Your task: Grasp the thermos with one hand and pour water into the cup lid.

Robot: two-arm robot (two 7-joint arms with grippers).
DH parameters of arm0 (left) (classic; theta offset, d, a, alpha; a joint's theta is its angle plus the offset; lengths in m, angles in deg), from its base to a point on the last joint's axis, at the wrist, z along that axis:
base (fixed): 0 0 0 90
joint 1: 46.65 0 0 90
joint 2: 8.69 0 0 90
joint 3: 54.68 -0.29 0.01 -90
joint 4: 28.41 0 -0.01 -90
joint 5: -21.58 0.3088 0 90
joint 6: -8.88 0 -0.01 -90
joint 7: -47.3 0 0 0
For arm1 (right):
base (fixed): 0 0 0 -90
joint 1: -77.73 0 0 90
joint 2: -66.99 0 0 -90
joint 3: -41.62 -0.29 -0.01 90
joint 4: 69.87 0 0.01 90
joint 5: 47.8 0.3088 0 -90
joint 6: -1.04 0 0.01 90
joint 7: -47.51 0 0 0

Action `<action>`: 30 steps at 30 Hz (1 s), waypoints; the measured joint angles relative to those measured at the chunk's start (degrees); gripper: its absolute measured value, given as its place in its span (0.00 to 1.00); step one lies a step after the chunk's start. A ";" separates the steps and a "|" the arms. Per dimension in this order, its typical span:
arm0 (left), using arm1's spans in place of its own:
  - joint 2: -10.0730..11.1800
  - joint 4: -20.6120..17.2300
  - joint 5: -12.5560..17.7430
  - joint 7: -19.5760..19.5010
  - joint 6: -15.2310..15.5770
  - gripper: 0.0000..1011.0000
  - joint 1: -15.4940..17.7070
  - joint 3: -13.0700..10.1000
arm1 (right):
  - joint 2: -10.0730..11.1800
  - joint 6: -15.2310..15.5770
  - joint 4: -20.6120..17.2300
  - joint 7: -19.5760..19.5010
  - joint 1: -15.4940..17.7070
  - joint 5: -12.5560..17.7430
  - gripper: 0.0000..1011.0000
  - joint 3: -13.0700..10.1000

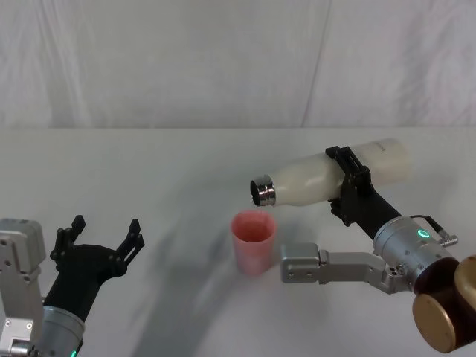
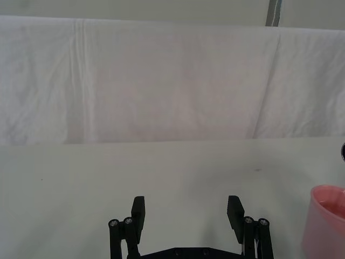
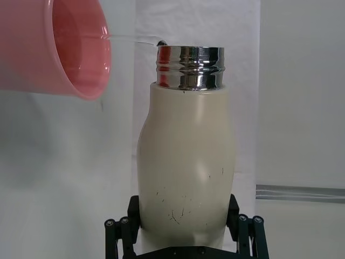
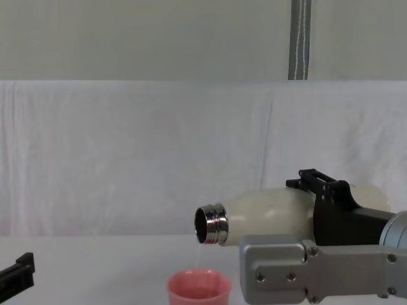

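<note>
left claw (image 1: pixel 103 236): yours to ignore. Parked low at the desk's (image 1: pixel 149 171) near left, fingers spread wide, holding nothing. Well apart from the cup.

cup lid (image 1: pixel 253 242): upright on the desk near centre, just under the bottle's mouth. Water already pooled inside, per the right wrist view.

stream: thin thread of water (image 3: pixel 132 40) runs from the steel neck (image 3: pixel 190 67) over the pink rim into the cup. Chest view shows it dropping near the middle, not at the rim.

thermos (image 1: pixel 327 178): held off the desk, tipped to about horizontal, mouth slightly down and pointing left, above the cup.

right claw (image 1: pixel 349 187): clamped across the thermos body toward its base end, one finger on each side.

right arm pose: forearm comes in from the lower right, wrist rolled so the bottle lies sideways; a link of the arm sits low, just beside the cup.

risk 1: stream lands near the middle. Tip further and you'd likely overshoot onto the desk.

risk 2: cup is small; watch the level or it overflows.

risk 3: that low link is near the cup. A sideways shift could knock it over.

risk 4: grip sits far from the mouth, so small wrist moves swing the spout a lot.
</note>
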 joint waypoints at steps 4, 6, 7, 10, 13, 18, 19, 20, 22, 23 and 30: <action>0.00 0.00 0.00 0.00 0.00 0.99 0.00 0.00 | 0.13 -0.23 -0.03 -0.02 0.01 0.14 0.94 0.00; 0.00 0.00 0.00 0.00 0.00 0.99 0.00 0.00 | 0.19 -0.26 -0.11 -0.04 0.08 0.17 0.94 0.00; 0.00 0.00 0.00 0.00 0.01 0.99 0.00 0.00 | 0.21 -0.27 -0.14 -0.05 0.10 0.18 0.94 0.00; 0.00 0.00 0.00 0.00 0.00 0.99 0.00 0.00 | 0.33 -0.30 -0.32 -0.06 0.15 0.23 0.94 -0.04; 0.00 0.00 0.00 0.00 0.00 0.99 0.00 0.00 | 0.49 -0.31 -0.56 -0.06 0.26 0.26 0.94 -0.09; 0.00 0.00 0.00 0.00 0.00 0.99 0.00 0.00 | 0.68 -0.27 -0.80 -0.03 0.32 0.24 0.94 -0.14; 0.00 0.00 0.00 0.00 0.00 0.99 0.00 0.00 | 0.74 -0.25 -0.88 0.00 0.33 0.21 0.94 -0.15; 0.00 0.00 0.00 0.00 0.00 0.99 0.00 0.00 | 0.77 -0.24 -0.90 0.00 0.33 0.19 0.94 -0.15; 0.00 0.00 0.00 0.00 0.00 0.99 0.00 0.00 | 0.81 -0.22 -0.94 0.02 0.33 0.14 0.94 -0.15; 0.00 0.00 0.00 0.00 0.00 0.99 0.00 0.00 | 0.84 -0.18 -0.97 0.04 0.33 0.03 0.94 -0.15; 0.00 0.00 0.00 0.00 0.00 0.99 0.00 0.00 | 1.01 -0.03 -1.18 0.11 0.31 -0.25 0.94 -0.15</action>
